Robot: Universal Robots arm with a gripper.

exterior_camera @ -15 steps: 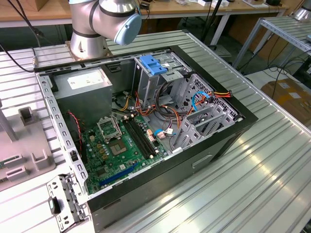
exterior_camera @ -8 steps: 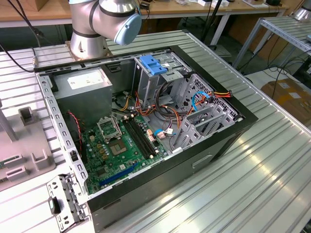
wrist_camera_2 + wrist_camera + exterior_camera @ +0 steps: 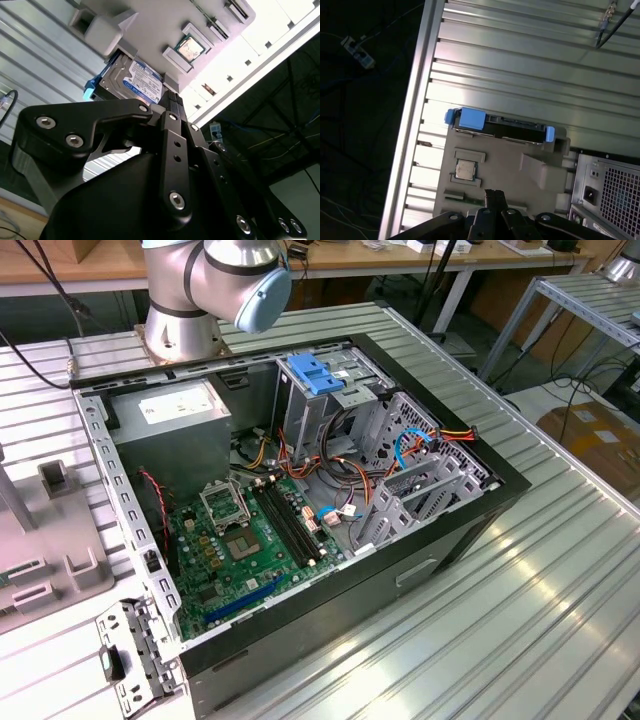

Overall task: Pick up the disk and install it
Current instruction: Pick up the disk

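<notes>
The disk [image 3: 512, 126] is a flat black drive in blue rails with a blue tab [image 3: 470, 119]. It lies along one edge of a grey fixture plate [image 3: 495, 152] on the ribbed metal table. In the second wrist view the disk [image 3: 136, 79] shows a blue and white label. My gripper [image 3: 495, 194] hangs over the fixture plate, apart from the disk. Its black fingertips [image 3: 173, 96] are pressed together with nothing between them.
A processor chip [image 3: 466, 170] sits in a pocket of the same plate. The open computer case [image 3: 455, 525] lies on the table, holding a motherboard [image 3: 245, 540], a grey power supply [image 3: 170, 425] and a drive bay with a pale-blue clip [image 3: 315, 373]. The arm's base [image 3: 190, 295] stands behind it.
</notes>
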